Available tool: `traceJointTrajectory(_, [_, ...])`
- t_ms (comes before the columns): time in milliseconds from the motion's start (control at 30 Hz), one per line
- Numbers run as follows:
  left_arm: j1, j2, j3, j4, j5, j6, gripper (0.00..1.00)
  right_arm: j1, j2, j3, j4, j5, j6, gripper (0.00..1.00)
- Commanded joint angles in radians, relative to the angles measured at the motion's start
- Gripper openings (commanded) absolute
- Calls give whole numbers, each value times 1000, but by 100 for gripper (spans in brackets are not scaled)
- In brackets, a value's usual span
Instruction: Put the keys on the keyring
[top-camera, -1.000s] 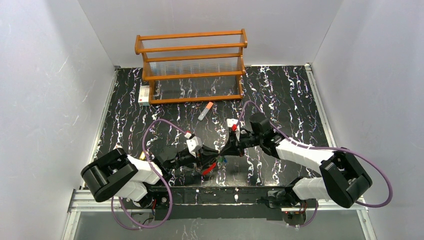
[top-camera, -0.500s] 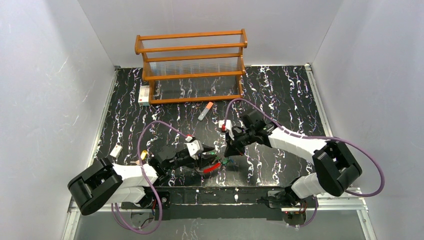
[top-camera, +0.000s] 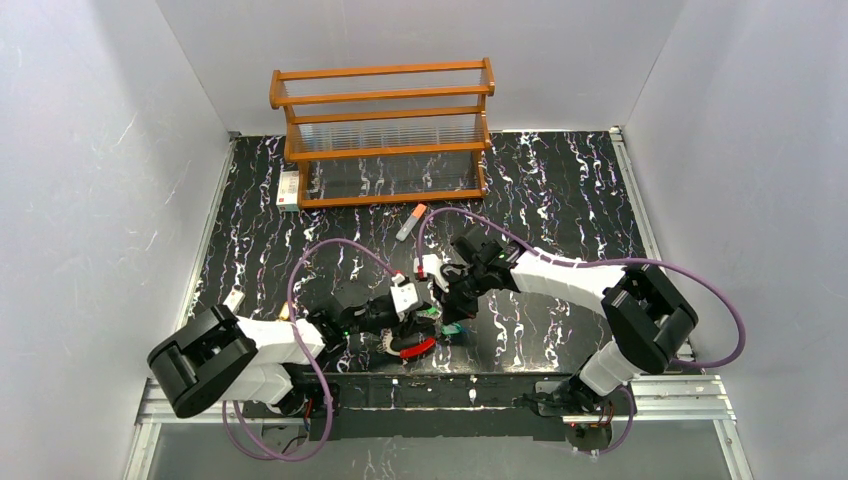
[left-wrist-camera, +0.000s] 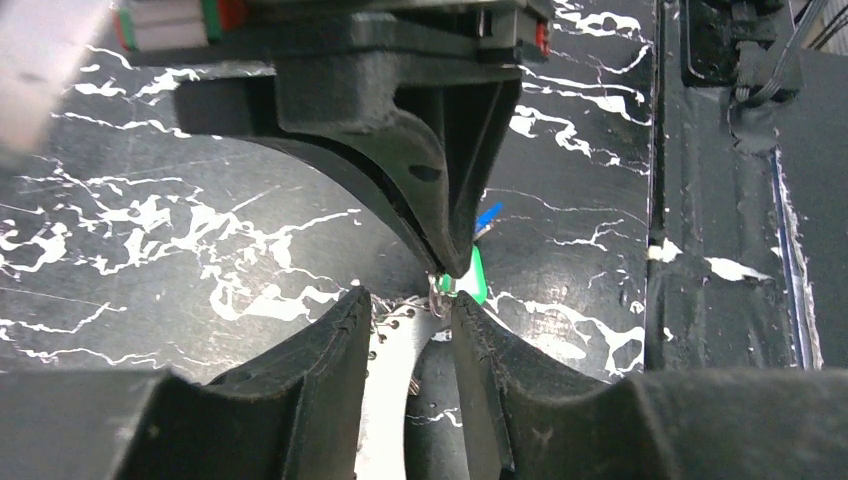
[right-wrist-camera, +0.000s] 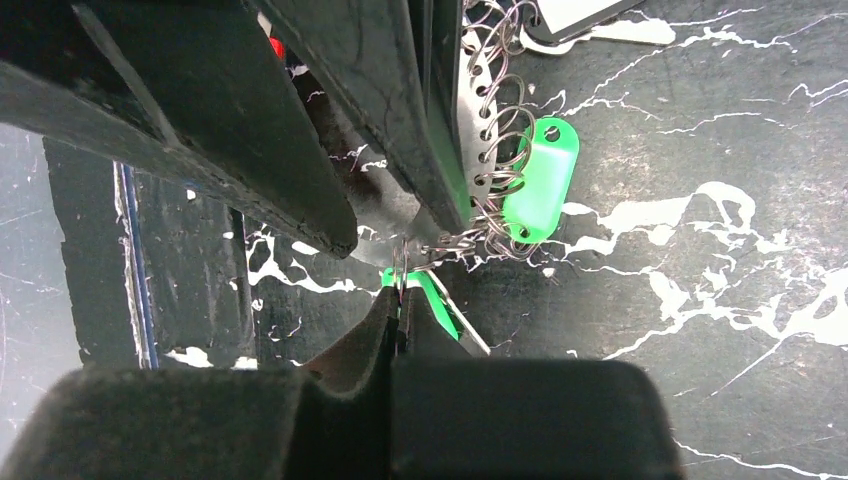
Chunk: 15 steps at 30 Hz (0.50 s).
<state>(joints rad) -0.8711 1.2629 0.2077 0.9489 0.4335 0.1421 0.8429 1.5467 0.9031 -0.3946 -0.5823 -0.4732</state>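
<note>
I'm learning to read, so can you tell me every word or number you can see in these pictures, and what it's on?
No text can be read in any of the views.
White and red box beside the wooden rack: any print on it is too small to read.
Small white tag: too small to tell if anything is written on it.
Grey stick with an orange cap: no writing shows.
</note>
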Motion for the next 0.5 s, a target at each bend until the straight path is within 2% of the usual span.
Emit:
traceJointTrajectory(0, [-3,24,31,-19,54,12,34,0,-30,6,46,-37,27,1])
traceJointTrajectory(167, [-5,53,42,-19,70,6,33,-1,-46,-6,87,-77,50,1])
traceJointTrajectory(467, [-5,107,78,-19,78,10,18,1,-38,-3,86,-83,50,1])
